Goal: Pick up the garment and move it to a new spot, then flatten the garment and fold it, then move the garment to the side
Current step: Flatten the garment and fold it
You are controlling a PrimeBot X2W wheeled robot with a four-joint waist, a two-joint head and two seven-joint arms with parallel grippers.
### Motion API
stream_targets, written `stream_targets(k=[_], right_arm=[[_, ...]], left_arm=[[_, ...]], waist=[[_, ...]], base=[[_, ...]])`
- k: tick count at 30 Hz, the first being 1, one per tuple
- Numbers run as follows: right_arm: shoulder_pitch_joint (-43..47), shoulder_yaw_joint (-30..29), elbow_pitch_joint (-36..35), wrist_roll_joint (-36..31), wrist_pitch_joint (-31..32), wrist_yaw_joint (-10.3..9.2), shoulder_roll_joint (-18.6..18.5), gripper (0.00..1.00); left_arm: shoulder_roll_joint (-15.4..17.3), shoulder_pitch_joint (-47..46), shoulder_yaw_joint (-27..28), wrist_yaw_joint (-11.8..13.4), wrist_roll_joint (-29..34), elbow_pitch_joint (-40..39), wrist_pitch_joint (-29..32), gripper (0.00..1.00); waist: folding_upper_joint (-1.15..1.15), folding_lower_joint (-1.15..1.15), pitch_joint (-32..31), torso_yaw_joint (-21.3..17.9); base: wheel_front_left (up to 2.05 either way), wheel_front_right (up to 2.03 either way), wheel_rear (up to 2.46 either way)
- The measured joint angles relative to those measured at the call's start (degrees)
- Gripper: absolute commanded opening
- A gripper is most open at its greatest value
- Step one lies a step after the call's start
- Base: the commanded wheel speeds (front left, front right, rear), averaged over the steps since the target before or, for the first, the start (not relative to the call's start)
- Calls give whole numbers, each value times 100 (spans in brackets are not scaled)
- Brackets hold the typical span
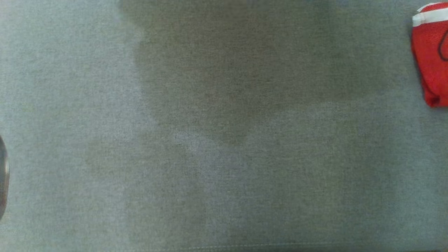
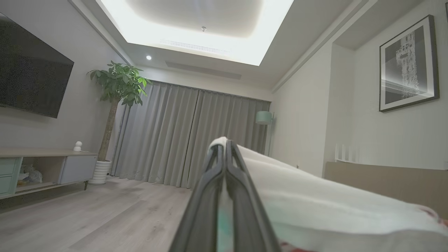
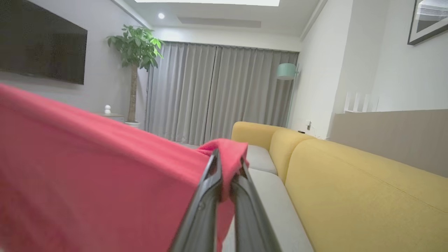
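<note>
**Item:** red cloth garment with a white band (image 3: 87,168), held in the air and spanning both hands.

**Left hand** (image 2: 224,146): fingers together, clamped on the white edge.

**Right hand** (image 3: 228,159): clamped on a red fold.

**Step, as judged:** carrying the garment to a new spot. Hold both pinches level and taut, then lower it hem first.

**Room:** the grey woven seat cushion (image 1: 224,157) is open in the middle. A red-and-white bundle (image 1: 432,59) lies at its right edge. The yellow upholstered sofa back (image 3: 350,182) bounds one side.

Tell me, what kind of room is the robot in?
Probably a home living room: there is a yellow cushioned sofa, a big dark flat television on the wall, and long grey curtains beside a tall leafy potted tree.
</note>
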Motion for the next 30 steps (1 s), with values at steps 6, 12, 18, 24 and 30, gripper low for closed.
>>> stream_targets(k=[6,12,18,24,30], right_arm=[[15,-98,1288,-538,-670,1,190,0],[748,112,2019,-564,-786,0,119,0],[1625,708,2644,-232,-747,1,10,0],[2168,1584,2850,380,-158,0,-44,0],[2730,2395,2483,1200,422,1,-232,0]], left_arm=[[-171,-103,-287,-311,29,895,-455,0],[-348,956,-653,-449,109,1306,-630,0],[-316,2646,-1160,-478,299,1146,-646,0],[-27,4038,-1941,-508,130,733,-642,0],[586,4861,-2596,-508,-43,90,-390,0]], waist=[[0,-4,-94,115],[0,-3,-176,321],[0,-4,-434,410],[1,-5,-829,418],[1,-5,-1211,388]], base=[[0,0,0],[0,0,0],[0,0,0],[0,0,0],[0,0,0]])
